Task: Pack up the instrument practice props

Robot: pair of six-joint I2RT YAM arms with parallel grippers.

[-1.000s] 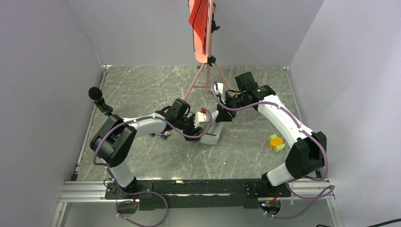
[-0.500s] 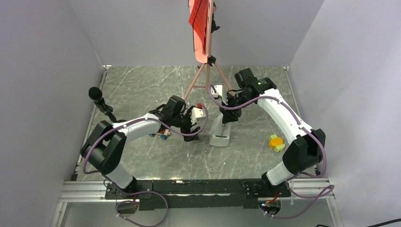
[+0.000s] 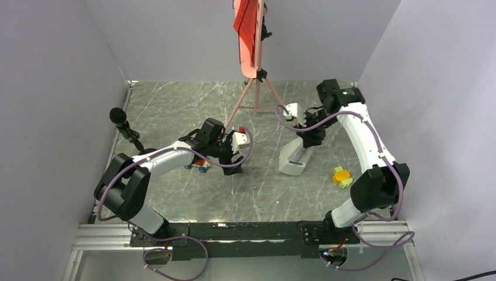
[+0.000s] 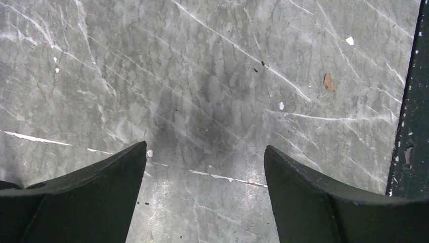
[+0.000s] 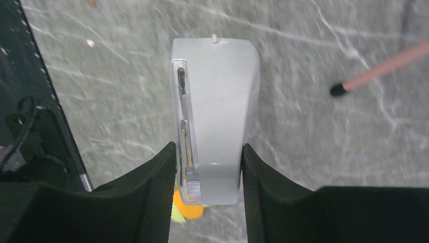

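Stand leg (image 5: pixel 384 68) near metronome (image 5: pixel 217 111), not touching

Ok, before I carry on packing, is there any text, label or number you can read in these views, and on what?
No text can be read in any view.
On the red sheet on the music stand: faint dark print, too small to read.
On the metronome held in the right gripper: plain grey-white surface, no lettering or numbers visible.
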